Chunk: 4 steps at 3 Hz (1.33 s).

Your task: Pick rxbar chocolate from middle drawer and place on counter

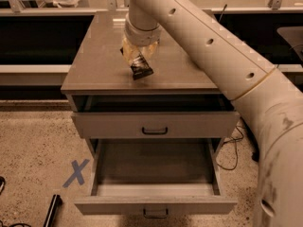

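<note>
I have the gripper [137, 56] over the middle of the bench [94, 65], its 2 fingers closed on the rxbar chocolate [142, 70]. The bar hangs tilted, its low end close to the bench top; I cannot tell whether it touches. Nearer me, the middle drawer [154, 205] stands pulled far out. Above it, the top drawer [155, 124] sits slightly open. A blue X mark [75, 172] lies on the floor at left.

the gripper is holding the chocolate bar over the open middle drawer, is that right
No. In the camera view the gripper holds the rxbar chocolate over the counter, not over the middle drawer, which does stand open.
</note>
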{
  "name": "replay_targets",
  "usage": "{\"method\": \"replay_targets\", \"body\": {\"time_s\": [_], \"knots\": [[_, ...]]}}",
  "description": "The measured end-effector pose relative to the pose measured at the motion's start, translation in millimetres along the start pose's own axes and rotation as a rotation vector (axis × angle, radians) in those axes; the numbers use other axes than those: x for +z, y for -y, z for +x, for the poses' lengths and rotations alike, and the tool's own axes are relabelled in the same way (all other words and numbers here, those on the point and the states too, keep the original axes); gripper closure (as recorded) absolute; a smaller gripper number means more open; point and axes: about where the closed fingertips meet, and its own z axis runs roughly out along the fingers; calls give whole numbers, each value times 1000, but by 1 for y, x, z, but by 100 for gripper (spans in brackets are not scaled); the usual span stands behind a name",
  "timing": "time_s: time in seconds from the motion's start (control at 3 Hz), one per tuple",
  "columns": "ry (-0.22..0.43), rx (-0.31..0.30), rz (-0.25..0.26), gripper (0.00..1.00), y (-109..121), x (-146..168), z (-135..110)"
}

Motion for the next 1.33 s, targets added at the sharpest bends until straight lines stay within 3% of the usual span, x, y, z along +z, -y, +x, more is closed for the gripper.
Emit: {"method": "replay_targets", "body": {"time_s": [0.33,1.0,1.33], "knots": [[27,55,20,81,-8,17,4],[-1,52,29,35,-6,23,12],[-12,51,36,4,-4,27,15]]}}
